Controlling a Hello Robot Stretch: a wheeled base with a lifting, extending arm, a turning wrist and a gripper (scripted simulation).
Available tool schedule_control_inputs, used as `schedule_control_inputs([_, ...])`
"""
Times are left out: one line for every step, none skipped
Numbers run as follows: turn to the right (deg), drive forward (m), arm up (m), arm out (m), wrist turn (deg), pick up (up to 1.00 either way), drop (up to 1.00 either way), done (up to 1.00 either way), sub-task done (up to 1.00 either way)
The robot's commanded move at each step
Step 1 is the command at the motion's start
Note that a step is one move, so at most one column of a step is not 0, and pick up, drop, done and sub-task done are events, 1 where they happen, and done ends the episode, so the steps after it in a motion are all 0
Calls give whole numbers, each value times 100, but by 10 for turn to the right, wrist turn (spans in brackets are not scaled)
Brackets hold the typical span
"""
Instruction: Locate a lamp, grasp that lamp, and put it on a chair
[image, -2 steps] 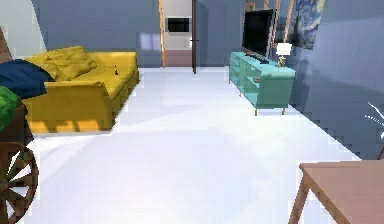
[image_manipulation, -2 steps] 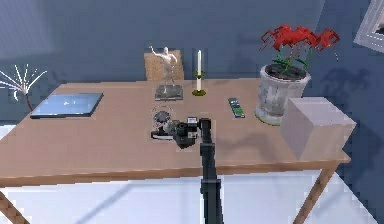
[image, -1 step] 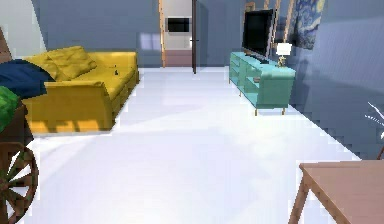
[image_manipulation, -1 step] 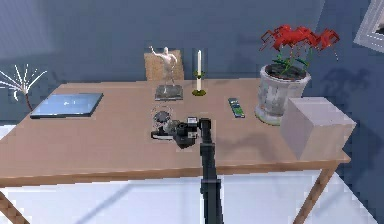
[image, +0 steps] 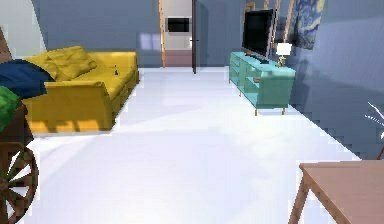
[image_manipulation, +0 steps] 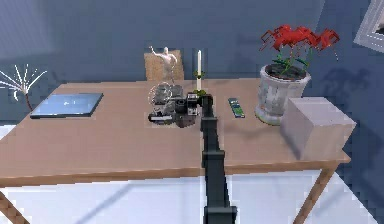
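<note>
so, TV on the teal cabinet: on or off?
Looks off: the TV screen is evenly black with no picture or glow. It stands upright on the teal cabinet.

Bright and even in the forward view, brightest on the pale floor and through the open doorway at the far end. Dimmer on the blue side wall. Darker on the front face of the yellow sofa, with a soft shadow along its base. Another faint shadow under the teal cabinet. Upright edges leaning a little near the sides.

In the arm side view, soft light on the wooden surface, lighter on top than along the front edge. Dim on the dark blue back wall. Pale on top of the grey box, more shaded on its near face. Nearly black along the arm; details of the tool hard to make out.
</note>
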Motion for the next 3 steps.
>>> schedule_control_inputs([0, 0, 20, 0, 0, 0, 0, 0, 0])
schedule_control_inputs([0, 0, 0, 0, -450, 0, 0, 0, 0])
schedule_control_inputs([0, 0, 0, 0, -450, 0, 0, 0, 0])
